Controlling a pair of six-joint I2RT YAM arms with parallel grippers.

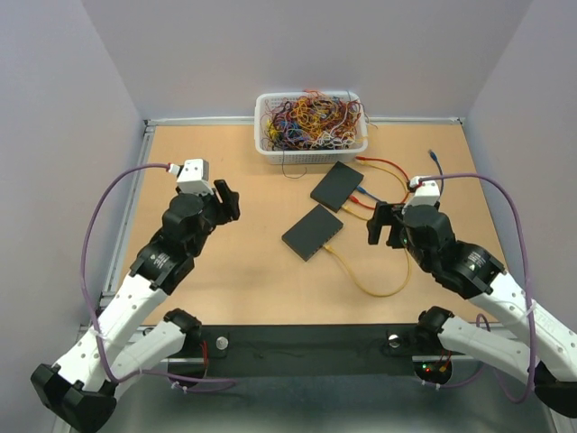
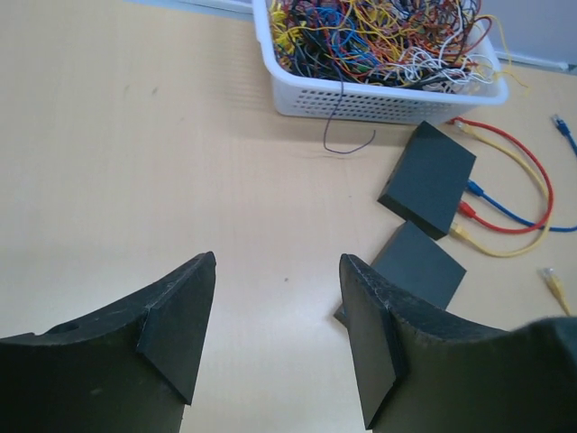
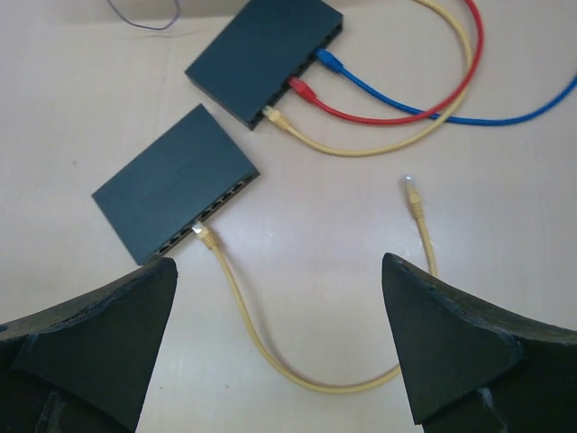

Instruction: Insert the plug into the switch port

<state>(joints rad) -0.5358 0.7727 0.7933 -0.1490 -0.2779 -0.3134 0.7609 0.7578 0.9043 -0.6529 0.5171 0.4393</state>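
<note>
Two black switches lie mid-table: the near switch [image 1: 313, 233] [image 3: 176, 185] and the far switch [image 1: 337, 186] [image 3: 266, 59]. A yellow cable [image 3: 270, 347] loops on the table. One plug [image 3: 206, 234] sits against the near switch's port row; I cannot tell how deep it goes in. Its other plug [image 3: 413, 194] lies free on the table. My right gripper [image 3: 278, 271] [image 1: 384, 227] hovers open above the cable loop, touching nothing. Left of the switches, my left gripper [image 2: 278, 266] [image 1: 229, 200] is open over bare table, with nothing in it.
A white basket [image 1: 311, 153] [image 2: 379, 99] full of tangled wires stands at the back. Blue, red and yellow cables [image 3: 379, 113] run from the far switch to the right. A thin dark wire [image 2: 347, 144] trails from the basket. A loose blue plug [image 1: 435, 158] lies at back right.
</note>
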